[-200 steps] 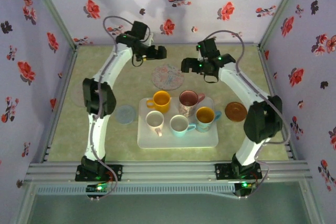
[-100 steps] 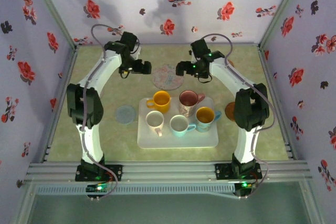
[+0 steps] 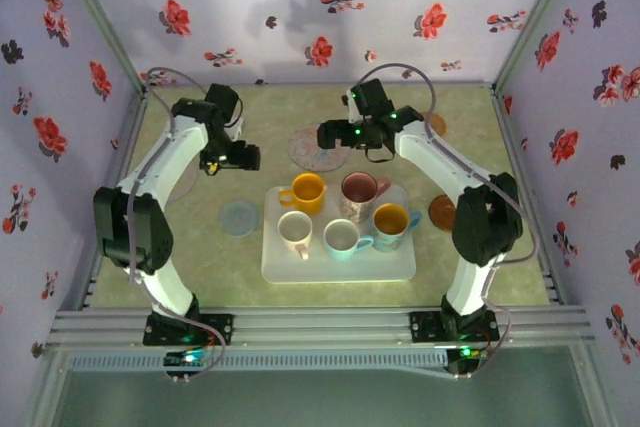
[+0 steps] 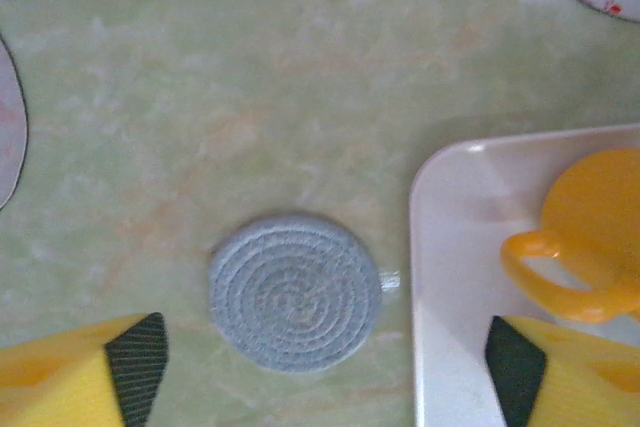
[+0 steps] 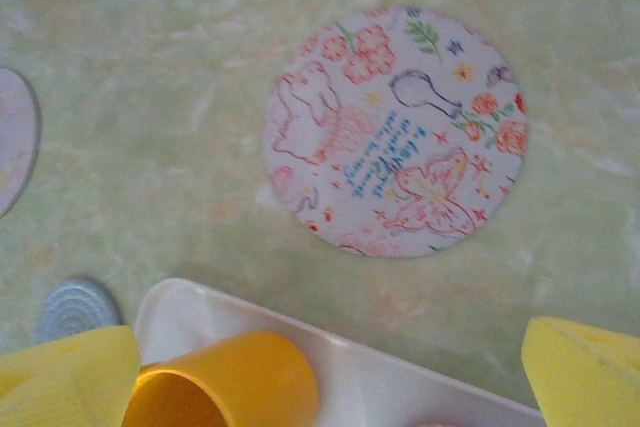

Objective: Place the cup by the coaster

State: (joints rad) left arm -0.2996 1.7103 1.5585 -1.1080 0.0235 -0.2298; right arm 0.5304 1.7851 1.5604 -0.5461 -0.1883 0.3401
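Both arms have just swung left: the left tool (image 3: 243, 157), fingers apart, now hangs over the blue-grey coaster (image 4: 295, 291) beside the white tray (image 3: 400, 269), the right tool (image 3: 330, 134), also apart, hangs over the floral coaster (image 5: 395, 142), and the yellow cup (image 3: 305, 190) sits ungrasped on the tray among the others.

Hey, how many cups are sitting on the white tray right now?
5. In the back row are the yellow cup and the pink cup. In the front row are the white cup, the teal-handled cup and the blue-handled cup. None seems hidden.
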